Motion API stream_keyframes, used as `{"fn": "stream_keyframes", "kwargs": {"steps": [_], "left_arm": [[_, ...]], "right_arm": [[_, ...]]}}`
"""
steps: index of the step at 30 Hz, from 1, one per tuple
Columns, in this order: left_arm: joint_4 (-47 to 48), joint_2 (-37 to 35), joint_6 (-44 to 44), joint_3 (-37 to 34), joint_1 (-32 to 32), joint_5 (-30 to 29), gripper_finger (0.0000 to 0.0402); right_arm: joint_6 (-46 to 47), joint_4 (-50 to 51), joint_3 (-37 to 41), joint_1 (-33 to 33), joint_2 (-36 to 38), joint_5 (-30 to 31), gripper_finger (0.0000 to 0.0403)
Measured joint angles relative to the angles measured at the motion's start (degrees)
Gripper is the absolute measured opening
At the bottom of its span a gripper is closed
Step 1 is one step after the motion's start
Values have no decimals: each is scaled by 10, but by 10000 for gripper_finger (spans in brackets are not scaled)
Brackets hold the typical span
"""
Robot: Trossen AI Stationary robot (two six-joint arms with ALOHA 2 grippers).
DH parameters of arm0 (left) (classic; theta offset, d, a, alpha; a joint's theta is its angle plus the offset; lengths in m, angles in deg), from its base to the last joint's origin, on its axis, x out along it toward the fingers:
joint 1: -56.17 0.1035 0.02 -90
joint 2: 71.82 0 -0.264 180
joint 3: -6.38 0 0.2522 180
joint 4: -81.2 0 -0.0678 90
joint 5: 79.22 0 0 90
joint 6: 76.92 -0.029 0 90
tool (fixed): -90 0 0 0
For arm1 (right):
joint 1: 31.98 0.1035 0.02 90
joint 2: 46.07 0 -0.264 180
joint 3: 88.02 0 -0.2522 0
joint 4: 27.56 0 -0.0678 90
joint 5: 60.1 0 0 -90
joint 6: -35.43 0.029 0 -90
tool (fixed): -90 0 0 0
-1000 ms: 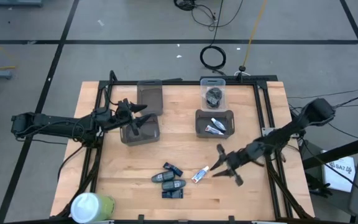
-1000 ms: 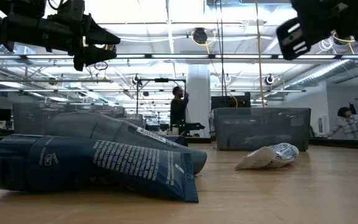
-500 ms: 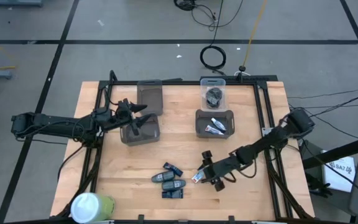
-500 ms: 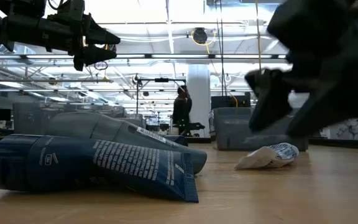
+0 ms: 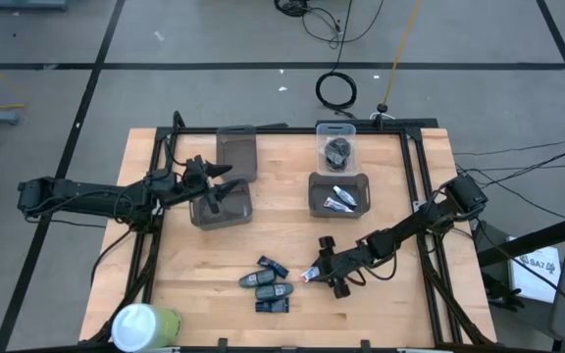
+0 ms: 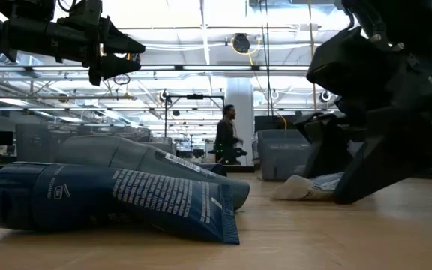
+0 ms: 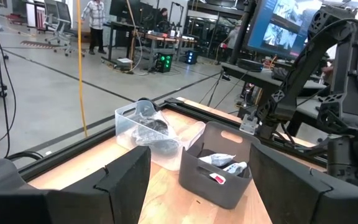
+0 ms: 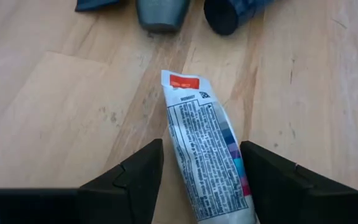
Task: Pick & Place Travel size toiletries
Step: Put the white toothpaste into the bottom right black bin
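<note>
A little white tube (image 8: 207, 149) with a red mark lies flat on the wood (image 5: 312, 276), beside a cluster of dark tubes (image 5: 268, 284). My right gripper (image 5: 329, 267) slants down over it, open, one finger on each side of the tube's capped end (image 8: 201, 180). In the low view the gripper (image 6: 351, 157) stands low over the tube (image 6: 302, 187). My left gripper (image 5: 220, 182) hangs open above a grey bin (image 5: 222, 208), with nothing between its fingers (image 7: 197, 180). My right gripper straddles the white tube's near end (image 8: 229, 186), coming slanting down from the table's right side, fingers along the tube. One finger (image 8: 272, 180) stands close against the tube's edge; whether it touches I cannot tell. The tube lies flat on the table.
A grey bin (image 5: 311, 194) holding white tubes and a clear bin (image 5: 322, 134) holding dark lumps stand at the far right. Another grey bin (image 5: 235, 152) stands at the far middle. A big white-and-green cylinder (image 5: 143, 326) lies at the near left corner.
My right gripper has come down and toward the table's left, to the white tube, tipping from level to slanting downward. Its fingers now stand on either side of the tube. In the low view the tube's end has shifted slightly.
</note>
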Motion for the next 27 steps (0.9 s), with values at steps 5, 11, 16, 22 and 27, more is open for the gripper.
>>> {"fn": "stream_keyframes", "kwargs": {"steps": [5,11,16,22,27], "left_arm": [[0,0,0,0,0,0,271],[0,0,0,0,0,0,271],[0,0,0,0,0,0,271],[0,0,0,0,0,0,271],[0,0,0,0,0,0,271]], "right_arm": [[26,12,0,0,0,0,182],[33,27,0,0,0,2,155],[34,29,0,0,0,2,138],[34,30,1,0,-1,1,132],[27,29,1,0,-1,0,132]]}}
